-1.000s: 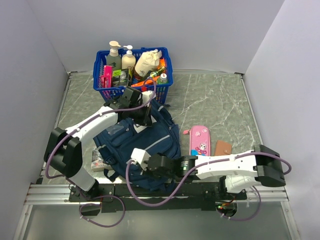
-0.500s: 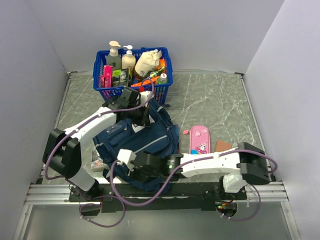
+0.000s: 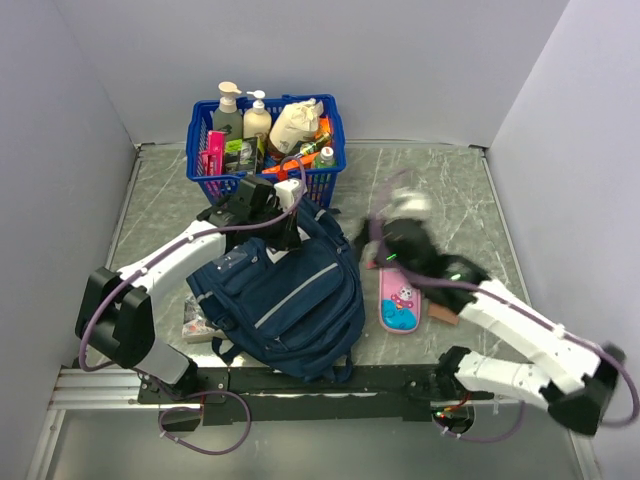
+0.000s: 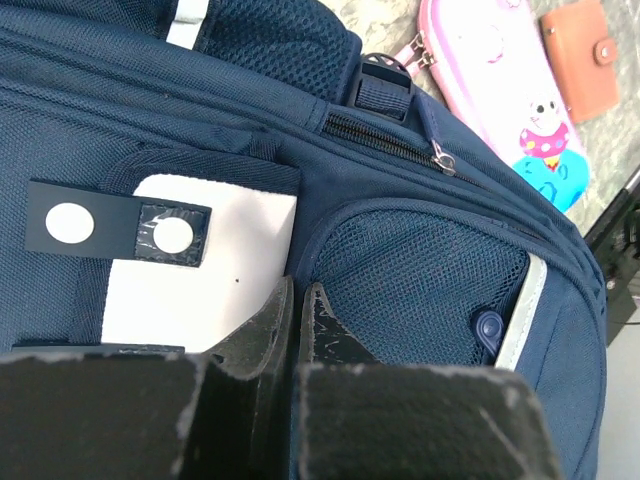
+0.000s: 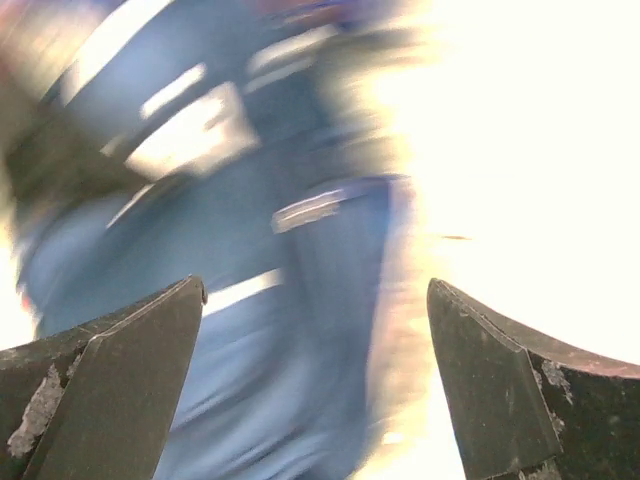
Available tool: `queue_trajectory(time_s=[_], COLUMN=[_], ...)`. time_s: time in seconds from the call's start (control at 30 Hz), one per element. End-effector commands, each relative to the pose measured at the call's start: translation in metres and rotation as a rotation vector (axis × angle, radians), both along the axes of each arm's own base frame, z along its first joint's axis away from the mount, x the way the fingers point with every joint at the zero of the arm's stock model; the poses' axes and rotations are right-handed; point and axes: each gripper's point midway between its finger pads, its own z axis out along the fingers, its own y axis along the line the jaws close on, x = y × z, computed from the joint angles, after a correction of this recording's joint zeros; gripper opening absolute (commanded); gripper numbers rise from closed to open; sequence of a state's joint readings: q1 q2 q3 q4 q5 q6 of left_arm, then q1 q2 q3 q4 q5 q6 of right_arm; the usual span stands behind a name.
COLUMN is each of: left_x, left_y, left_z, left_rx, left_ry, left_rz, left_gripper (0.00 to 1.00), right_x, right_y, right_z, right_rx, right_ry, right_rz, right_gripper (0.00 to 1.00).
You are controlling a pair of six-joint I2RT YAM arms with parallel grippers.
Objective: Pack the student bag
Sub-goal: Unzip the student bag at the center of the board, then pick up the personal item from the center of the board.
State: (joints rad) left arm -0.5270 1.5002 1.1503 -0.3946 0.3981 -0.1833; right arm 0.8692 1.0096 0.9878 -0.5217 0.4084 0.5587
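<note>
The student bag (image 3: 290, 300), navy with a pale stripe, lies on the table in front of the arms. My left gripper (image 3: 289, 231) sits at its far top edge. In the left wrist view the fingers (image 4: 298, 290) are pressed together with a thin sliver of navy fabric pinched between them, beside a white patch (image 4: 220, 270) and a mesh pocket (image 4: 420, 270). My right gripper (image 3: 368, 238) hangs blurred in the air just right of the bag's top. Its jaws (image 5: 315, 300) stand wide open with nothing between them, above the blurred blue bag (image 5: 250, 330).
A pink pencil case (image 3: 397, 300) and a brown wallet (image 3: 443, 312) lie right of the bag, also seen as pencil case (image 4: 500, 90) and wallet (image 4: 585, 55). A blue basket (image 3: 200, 130) of bottles stands at the back. A small packet (image 3: 195, 320) lies left of the bag.
My right gripper let go at the bag's near edge, opened wide and swung up and to the right. The bag settled flatter. The left gripper stayed shut at the bag's top.
</note>
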Motion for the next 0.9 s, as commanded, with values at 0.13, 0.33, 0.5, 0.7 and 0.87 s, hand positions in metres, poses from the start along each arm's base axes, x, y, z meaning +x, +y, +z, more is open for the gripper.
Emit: queue_trajectory(time_s=[0.13, 0.33, 0.5, 0.7, 0.87], left_x=[0.049, 0.038, 0.023, -0.031, -0.087], left_y=[0.021, 0.021, 0.019, -0.003, -0.027], left_z=[0.035, 0.057, 0.075, 0.068, 0.012], left_rx=[0.030, 0.013, 0.028, -0.029, 0.047], left_ry=[-0.283, -0.333, -0.356, -0.293, -0.200], left_rz=[0.061, 0.006, -0.093, -0.284, -0.462], left_gripper=[0.01, 0.32, 0.68, 0.79, 0.82], right_x=[-0.011, -0.015, -0.030, -0.022, -0.008], right_y=[-0.174, -0.190, -0.210, -0.227, -0.227], right_z=[-0.098, -0.138, -0.159, -0.166, -0.177], right_rx=[-0.097, -0.078, -0.153, -0.177, -0.165], right_ry=[0.458, 0.576, 0.690, 0.707, 0.743], right_rz=[-0.735, -0.805, -0.880, -0.923, -0.923], right_gripper=[0.99, 1.00, 1.00, 1.00, 1.00])
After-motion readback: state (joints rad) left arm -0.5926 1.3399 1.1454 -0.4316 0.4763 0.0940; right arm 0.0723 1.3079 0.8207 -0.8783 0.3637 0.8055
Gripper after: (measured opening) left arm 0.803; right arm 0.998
